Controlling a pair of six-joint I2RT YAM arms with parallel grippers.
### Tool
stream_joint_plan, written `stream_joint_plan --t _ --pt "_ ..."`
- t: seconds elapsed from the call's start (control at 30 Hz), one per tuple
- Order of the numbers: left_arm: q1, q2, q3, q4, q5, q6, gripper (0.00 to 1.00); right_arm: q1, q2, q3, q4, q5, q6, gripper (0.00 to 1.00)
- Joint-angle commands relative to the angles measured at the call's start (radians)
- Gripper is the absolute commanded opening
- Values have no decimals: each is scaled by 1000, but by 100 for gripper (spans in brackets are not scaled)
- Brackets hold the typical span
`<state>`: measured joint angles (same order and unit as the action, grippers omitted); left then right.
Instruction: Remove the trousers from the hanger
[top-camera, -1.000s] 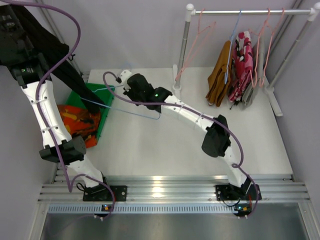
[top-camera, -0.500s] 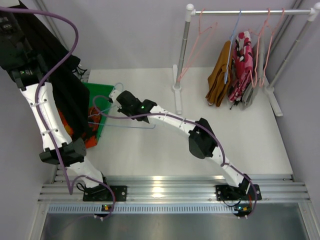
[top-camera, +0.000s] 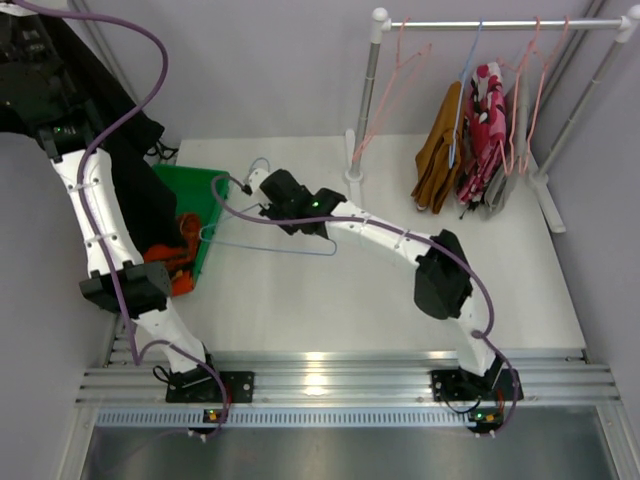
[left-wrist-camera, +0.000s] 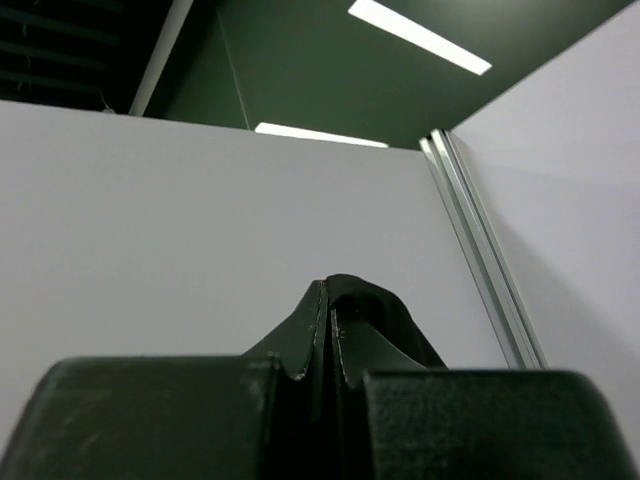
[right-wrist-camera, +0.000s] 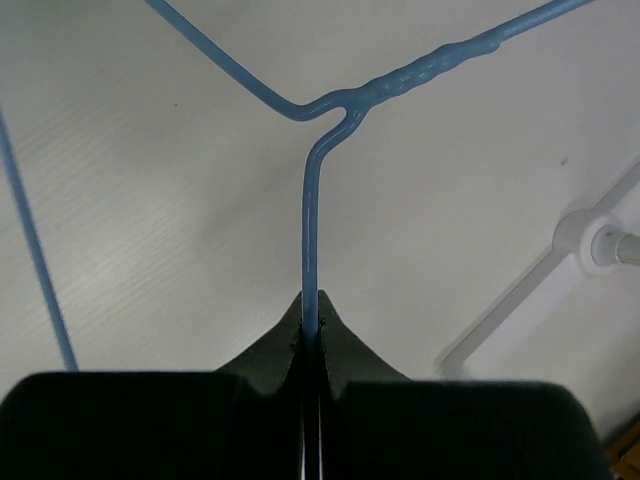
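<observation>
The plain black trousers (top-camera: 145, 200) hang free from my left gripper (top-camera: 40, 75), which is raised high at the back left. In the left wrist view this gripper (left-wrist-camera: 328, 295) is shut on a fold of the black cloth (left-wrist-camera: 375, 305) and faces a blank wall. My right gripper (top-camera: 278, 212) is low over the table and shut on one shoulder of a bare blue wire hanger (top-camera: 270, 246). The right wrist view shows the wire (right-wrist-camera: 312, 220) clamped between the shut fingers (right-wrist-camera: 312, 305). Trousers and hanger are apart.
A green bin (top-camera: 203, 190) at the left holds orange patterned trousers (top-camera: 168, 262). At the back right a white rack (top-camera: 500, 22) carries mustard trousers (top-camera: 438, 150), floral trousers (top-camera: 487, 120) and bare pink hangers (top-camera: 385, 100). Its foot (right-wrist-camera: 600, 240) lies to the right of the right gripper.
The black trousers have come off the blue hanger and swung left to hang beside the raised left arm. The right gripper went left with the hanger, then came back right.
</observation>
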<state>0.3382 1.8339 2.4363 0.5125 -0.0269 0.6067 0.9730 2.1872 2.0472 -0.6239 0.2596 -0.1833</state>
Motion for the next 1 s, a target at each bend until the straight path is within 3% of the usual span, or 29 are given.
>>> stream_joint_plan --t 0.0,0.23,0.33,0.37,0.6,0.73,0.97 --pt "4 33 9 96 54 27 0 -17 -211 -69 12 -43 39 0" --pt "4 70 -72 92 38 -18 0 -39 -363 -122 -26 -92 77 0" --pt "5 -40 -308 86 12 -88 0 -54 -418 -125 -46 -97 85 0" --pt "4 -115 -457 93 16 -114 0 -66 -431 -127 -54 -95 87 0" --pt "15 -421 -1036 38 -73 -157 0 -125 -586 -197 -74 -128 122 0" --pt "24 -545 -1279 -20 -155 -145 0 -149 -665 -258 -77 -144 130 0" --pt "53 -728 -1539 -208 -212 -211 0 -206 -782 -334 -82 -174 133 0"
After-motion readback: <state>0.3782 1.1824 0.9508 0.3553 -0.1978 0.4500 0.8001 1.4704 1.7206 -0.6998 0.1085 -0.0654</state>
